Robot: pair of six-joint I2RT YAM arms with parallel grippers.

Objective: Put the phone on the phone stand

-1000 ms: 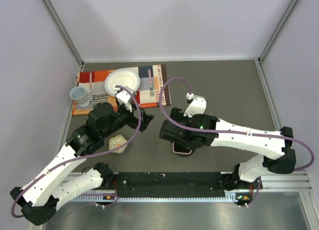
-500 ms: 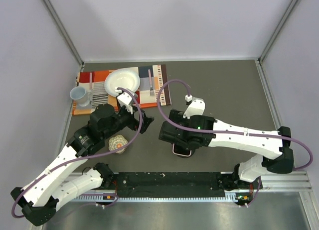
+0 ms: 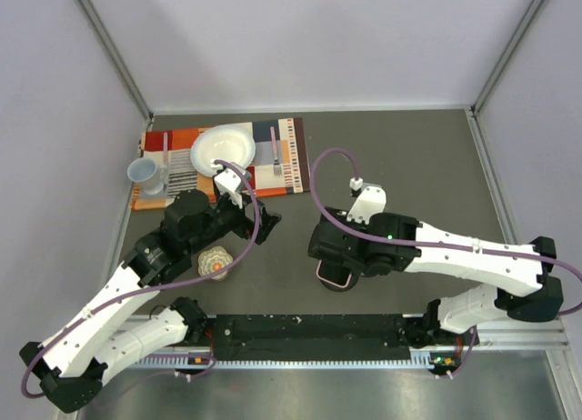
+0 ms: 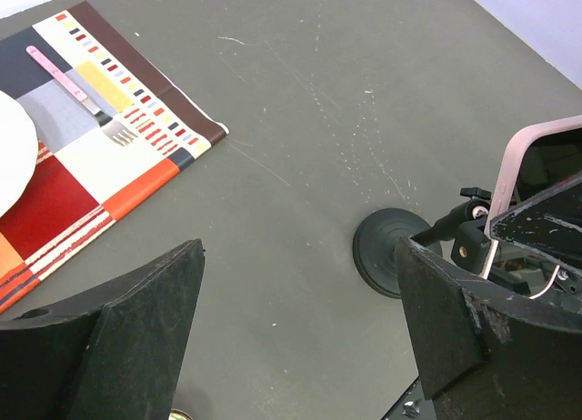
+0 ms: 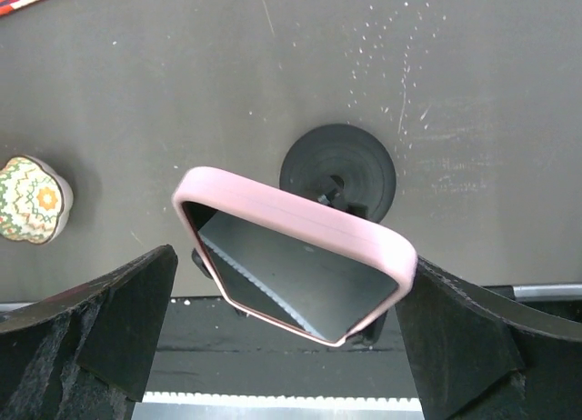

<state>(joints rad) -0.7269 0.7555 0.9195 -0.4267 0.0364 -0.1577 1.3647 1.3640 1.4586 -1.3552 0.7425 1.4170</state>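
While the released right hand (image 5: 286, 334) straddles the phone (image 5: 296, 256) tilted on the phone stand (image 5: 338, 170), a skewed retreat could clip and topple it; left hand (image 4: 296, 338) open too.

I'm looking into a robotics lab cell: pale wall panels (image 3: 55, 120) in aluminium framing (image 3: 114, 52) are boxing in a grey table (image 3: 409, 156), and two robot arms (image 3: 109, 306) are sitting on a rail (image 3: 309, 331) beside a placemat (image 3: 168, 145), plate (image 3: 223, 150) and mug (image 3: 145, 175).

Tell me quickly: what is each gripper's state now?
Left gripper: open, holding nothing.
Right gripper: open around the phone on the phone stand, not gripping it.
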